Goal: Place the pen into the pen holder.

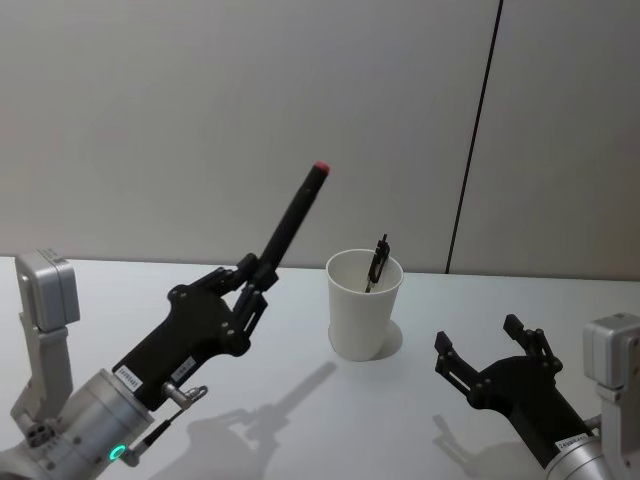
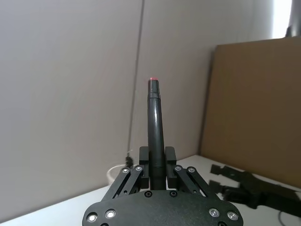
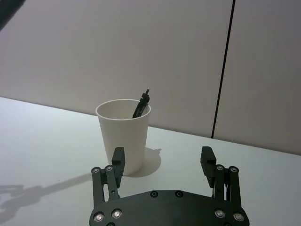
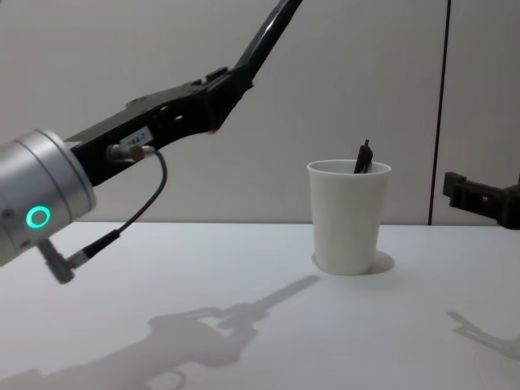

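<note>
I hold the red-tipped black pen (image 1: 295,215) high, squeezed tight in my left pincer (image 1: 255,285). Next I should tip it into the white paper cup (image 1: 362,320) by the white table (image 1: 450,300)'s far edge. My right pincer (image 1: 480,335) is wide open and empty.

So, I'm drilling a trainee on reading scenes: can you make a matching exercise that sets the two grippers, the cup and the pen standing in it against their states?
Things:
1. left gripper
2. right gripper
3. pen holder
4. black pen

States:
a. upright on the table
b. open, holding nothing
c. leaning against the holder's inner rim
d. shut on the red-tipped pen, raised

Pairs: 1-d; 2-b; 3-a; 4-c
</note>
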Controlling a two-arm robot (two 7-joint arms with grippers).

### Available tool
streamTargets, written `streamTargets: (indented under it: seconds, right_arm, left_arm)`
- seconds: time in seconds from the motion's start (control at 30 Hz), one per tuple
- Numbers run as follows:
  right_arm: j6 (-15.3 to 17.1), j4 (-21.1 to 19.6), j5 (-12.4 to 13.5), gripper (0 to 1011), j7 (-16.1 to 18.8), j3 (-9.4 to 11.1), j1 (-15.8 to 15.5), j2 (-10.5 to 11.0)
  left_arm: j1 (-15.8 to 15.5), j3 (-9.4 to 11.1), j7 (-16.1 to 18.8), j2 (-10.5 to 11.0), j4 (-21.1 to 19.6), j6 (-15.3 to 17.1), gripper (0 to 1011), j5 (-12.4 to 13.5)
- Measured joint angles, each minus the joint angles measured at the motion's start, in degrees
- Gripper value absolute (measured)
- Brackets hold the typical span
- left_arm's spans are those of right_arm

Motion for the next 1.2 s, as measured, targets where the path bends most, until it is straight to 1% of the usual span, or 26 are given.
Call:
streamTargets:
  seconds: [0.03,0.07,0.13,0.23,0.43,0.57,0.77,0.83,0.97,1.2]
  right_arm:
    - [0.0,0.0,0.0,1001,0.0,0.0,0.0,0.0]
    - [0.0,0.0,0.0,1001,0.0,0.0,0.0,0.0]
    - [0.0,0.0,0.0,1001,0.0,0.0,0.0,0.0]
    - [0.0,0.0,0.0,1001,0.0,0.0,0.0,0.0]
    - [0.0,0.0,0.0,1001,0.0,0.0,0.0,0.0]
    - [0.0,0.0,0.0,1001,0.0,0.0,0.0,0.0]
    - [0.0,0.0,0.0,1001,0.0,0.0,0.0,0.0]
    - [0.0,0.0,0.0,1001,0.0,0.0,0.0,0.0]
    - [0.0,0.0,0.0,1001,0.0,0.0,0.0,0.0]
    - [0.0,0.0,0.0,1001,0.0,0.0,0.0,0.0]
  left_arm:
    - [-0.2,0.2,-0.6,-0.1,0.4,-0.2,202,-0.3]
    - [-0.7,0.5,-2.0,-0.2,0.9,-0.5,202,-1.1]
    - [-1.2,0.9,-3.1,-0.3,1.6,-0.7,202,-1.8]
    - [-2.7,2.0,-6.1,-0.7,3.3,-0.9,202,-3.3]
    - [-5.0,3.8,-10.0,-1.3,6.1,-0.7,202,-4.9]
    - [-7.1,5.6,-12.5,-1.7,8.6,0.2,201,-5.5]
    - [-9.3,7.4,-14.3,-1.9,11.0,1.2,201,-5.6]
    - [-10.4,8.3,-14.9,-1.9,12.1,1.6,202,-5.4]
    - [-11.3,9.1,-15.2,-1.9,12.8,2.0,201,-5.0]
    - [-13.1,10.8,-15.0,-1.3,14.0,3.0,201,-3.4]
